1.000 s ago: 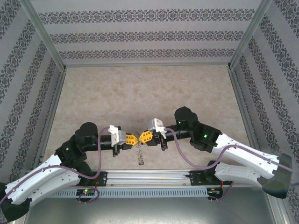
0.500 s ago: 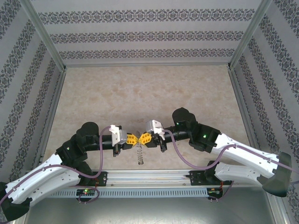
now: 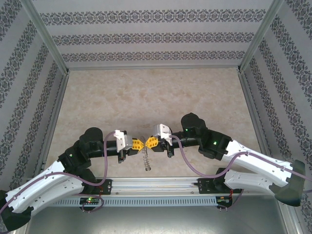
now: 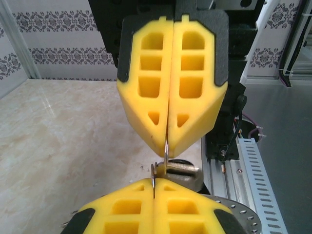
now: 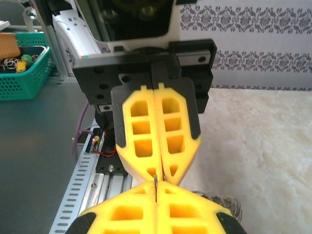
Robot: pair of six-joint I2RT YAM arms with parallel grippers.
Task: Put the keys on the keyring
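Hanging keyring [image 3: 146,159], beneath left claw [image 3: 141,144], right claw [image 3: 148,143]

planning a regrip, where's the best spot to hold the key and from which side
Probably by its flat head, pads pressing its two broad faces, coming in level from the side. The key is small and thin, lying about level just below the shut right pincer, so a face-on pinch resists twisting and leaves the shank free.

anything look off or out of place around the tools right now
Nothing looks spilled, bent or damaged. The left tool and right tool are both shut, meeting tip to tip, with the loop-fringed keyring just on the near side of them in the top view.
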